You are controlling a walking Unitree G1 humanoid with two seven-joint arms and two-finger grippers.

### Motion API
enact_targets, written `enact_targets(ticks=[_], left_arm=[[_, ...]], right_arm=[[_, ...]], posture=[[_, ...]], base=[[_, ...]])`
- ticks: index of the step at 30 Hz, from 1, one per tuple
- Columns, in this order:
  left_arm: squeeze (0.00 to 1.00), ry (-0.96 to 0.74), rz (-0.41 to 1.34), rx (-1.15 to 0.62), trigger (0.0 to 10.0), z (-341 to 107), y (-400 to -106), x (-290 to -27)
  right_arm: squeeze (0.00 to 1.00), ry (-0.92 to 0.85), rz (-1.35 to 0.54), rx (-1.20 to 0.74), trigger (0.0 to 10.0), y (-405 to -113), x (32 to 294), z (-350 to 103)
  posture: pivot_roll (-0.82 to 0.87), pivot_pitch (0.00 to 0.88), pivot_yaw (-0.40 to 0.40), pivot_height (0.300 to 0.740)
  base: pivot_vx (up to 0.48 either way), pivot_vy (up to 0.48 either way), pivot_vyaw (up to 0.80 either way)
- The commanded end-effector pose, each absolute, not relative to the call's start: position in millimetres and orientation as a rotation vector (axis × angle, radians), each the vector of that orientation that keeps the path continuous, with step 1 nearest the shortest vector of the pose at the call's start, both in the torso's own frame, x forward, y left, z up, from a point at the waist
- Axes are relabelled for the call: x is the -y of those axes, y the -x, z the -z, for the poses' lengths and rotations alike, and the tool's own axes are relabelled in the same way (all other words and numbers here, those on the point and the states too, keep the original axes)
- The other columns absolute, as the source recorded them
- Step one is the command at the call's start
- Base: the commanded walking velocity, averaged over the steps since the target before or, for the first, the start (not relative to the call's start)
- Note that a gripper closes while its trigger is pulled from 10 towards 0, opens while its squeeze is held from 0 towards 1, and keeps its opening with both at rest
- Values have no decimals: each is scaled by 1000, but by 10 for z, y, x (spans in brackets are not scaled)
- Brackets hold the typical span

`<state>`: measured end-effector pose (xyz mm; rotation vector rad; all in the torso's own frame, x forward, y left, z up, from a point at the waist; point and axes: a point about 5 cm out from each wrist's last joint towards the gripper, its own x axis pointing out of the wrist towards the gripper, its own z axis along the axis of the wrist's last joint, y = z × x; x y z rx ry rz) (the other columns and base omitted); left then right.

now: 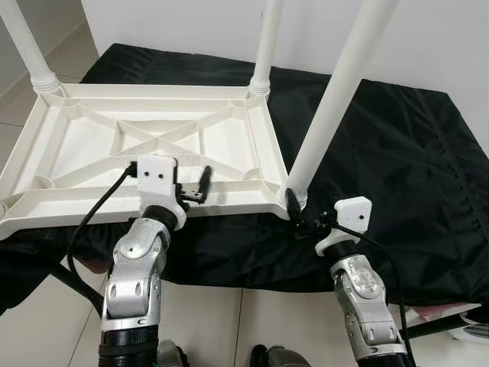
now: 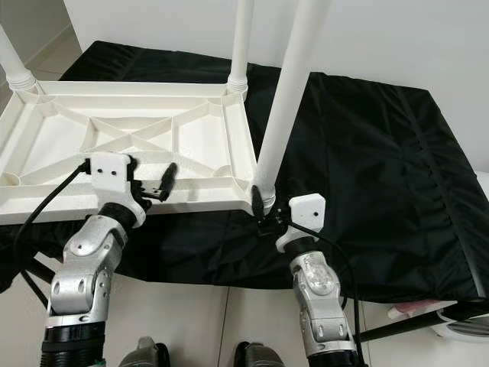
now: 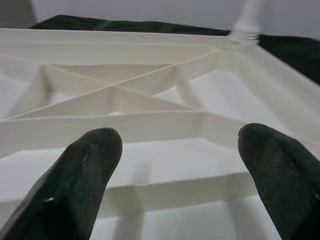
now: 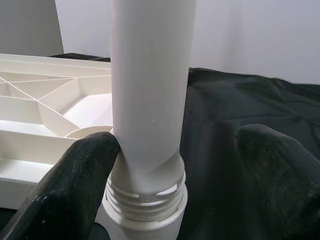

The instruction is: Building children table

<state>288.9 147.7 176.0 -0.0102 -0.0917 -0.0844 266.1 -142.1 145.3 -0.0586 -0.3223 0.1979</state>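
Observation:
A white plastic children's table (image 1: 92, 206) lies upside down on a black cloth (image 1: 397, 168), its ribbed underside facing up. Two white legs stand in the far corners (image 1: 27, 46) (image 1: 266, 46). A third leg (image 1: 336, 99) leans in the near right corner socket, with its threaded collar (image 4: 145, 200) showing. My right gripper (image 1: 299, 210) is open around this leg's base; one finger (image 4: 75, 190) touches the leg and the other finger (image 4: 280, 175) stands apart from it. My left gripper (image 1: 199, 187) hovers open just above the table's near rim, holding nothing.
The cloth-covered surface ends just before my arms, and tiled floor (image 1: 206, 321) lies below. A white wall (image 1: 428, 38) stands behind. Black cables (image 1: 92, 214) trail from both wrists. Pink and white items (image 1: 451, 313) lie at the lower right.

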Motion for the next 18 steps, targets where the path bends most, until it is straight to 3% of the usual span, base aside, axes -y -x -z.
enact_targets(ticks=[1, 7, 18], left_arm=[[0, 8, 72, 91, 10000, -1710, -2845, -1496], [0, -11, 82, 116, 10000, -1669, -2742, -1547], [0, -29, 150, 138, 10000, -1665, -2650, -1483]], right_arm=[[0, 68, -190, 342, 10000, -2580, 1503, -1467], [0, 24, -303, 317, 10000, -2372, 1444, -1382], [0, 12, -463, 307, 10000, -2285, 1322, -1394]], posture=[[-57, 66, -32, 740], [-55, 61, -30, 740], [-33, 56, -39, 740]], base=[[0, 0, 0], [0, 0, 0], [0, 0, 0]])
